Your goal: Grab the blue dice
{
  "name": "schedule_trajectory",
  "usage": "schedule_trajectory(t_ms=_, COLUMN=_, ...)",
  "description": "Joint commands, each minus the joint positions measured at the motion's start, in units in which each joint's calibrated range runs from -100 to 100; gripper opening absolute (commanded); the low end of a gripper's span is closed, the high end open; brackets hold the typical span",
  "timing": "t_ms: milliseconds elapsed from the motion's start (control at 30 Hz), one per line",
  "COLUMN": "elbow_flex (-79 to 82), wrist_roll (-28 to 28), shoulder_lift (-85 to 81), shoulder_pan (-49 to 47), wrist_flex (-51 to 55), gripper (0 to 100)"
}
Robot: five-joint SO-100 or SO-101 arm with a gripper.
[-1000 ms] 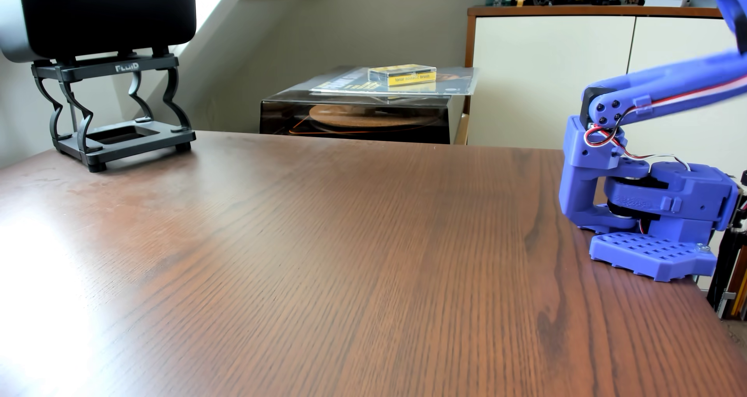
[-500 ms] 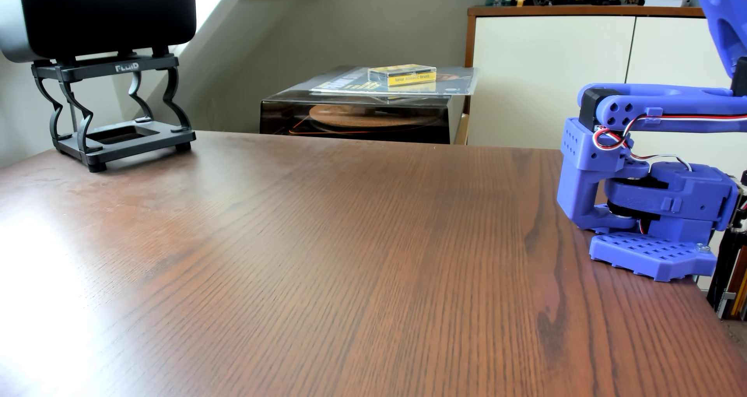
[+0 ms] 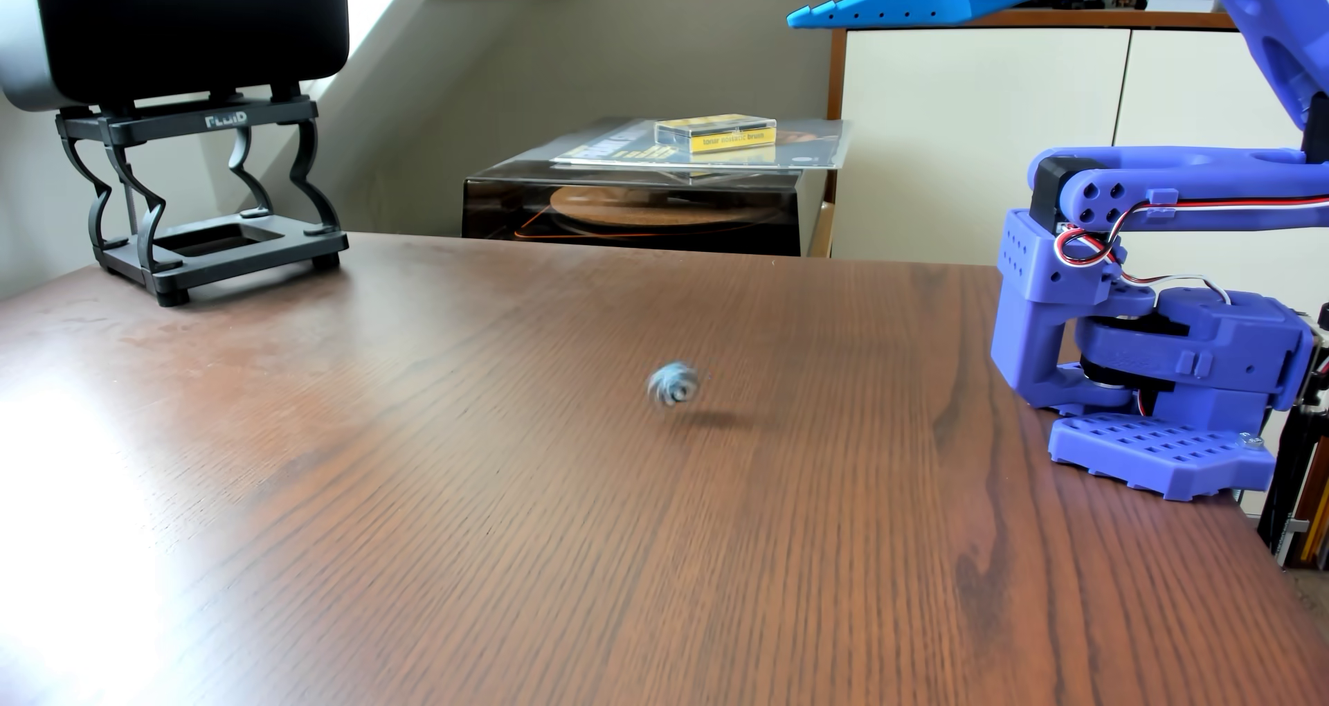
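a home room: a speaker on its stand (image 3: pixel 201 196), a turntable (image 3: pixel 633 206) with records, a toy-topped cupboard (image 3: pixel 1007 138).

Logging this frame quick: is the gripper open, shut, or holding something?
Gripper: only one finger shows at the top edge, so cannot tell; it holds nothing visible.

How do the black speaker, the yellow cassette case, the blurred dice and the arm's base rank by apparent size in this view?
1. black speaker, cut off by the frame
2. arm's base
3. yellow cassette case, farther back, so true size is unsure
4. blue dice, motion-blurred; looks close to the case, ranking tentative
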Motion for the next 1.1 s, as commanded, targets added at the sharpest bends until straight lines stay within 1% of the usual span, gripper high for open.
schedule_trajectory(t_ms=0, elbow_flex=-0.3, wrist_roll=0.2, shoulder_lift=1.2, shoulder_pan=0.5, wrist_flex=-1.6, gripper=23)
schedule_trajectory(t_ms=467, elbow_flex=-0.3, wrist_roll=-0.2, shoulder_lift=1.2, shoulder_pan=0.6, wrist_flex=-1.6, gripper=23)
schedule_trajectory(t_ms=567, elbow_flex=-0.3, wrist_roll=-0.2, shoulder_lift=1.2, shoulder_pan=2.2, wrist_flex=-1.6, gripper=23)
schedule_trajectory(t_ms=633, elbow_flex=0.1, wrist_roll=-0.3, shoulder_lift=1.2, shoulder_pan=2.5, wrist_flex=-1.6, gripper=19)
schedule_trajectory(t_ms=767, elbow_flex=3.2, wrist_roll=-4.2, shoulder_lift=1.2, shoulder_pan=2.0, wrist_flex=-1.7, gripper=0)
schedule_trajectory(t_ms=867, elbow_flex=8.4, wrist_roll=-6.3, shoulder_lift=1.2, shoulder_pan=-0.9, wrist_flex=-1.7, gripper=4)
schedule_trajectory(t_ms=967, elbow_flex=12.1, wrist_roll=-8.5, shoulder_lift=1.4, shoulder_pan=-1.7, wrist_flex=-2.7, gripper=3)
schedule_trajectory(t_ms=1067, elbow_flex=17.8, wrist_roll=-8.8, shoulder_lift=1.4, shoulder_pan=-2.4, wrist_flex=-6.7, gripper=4)
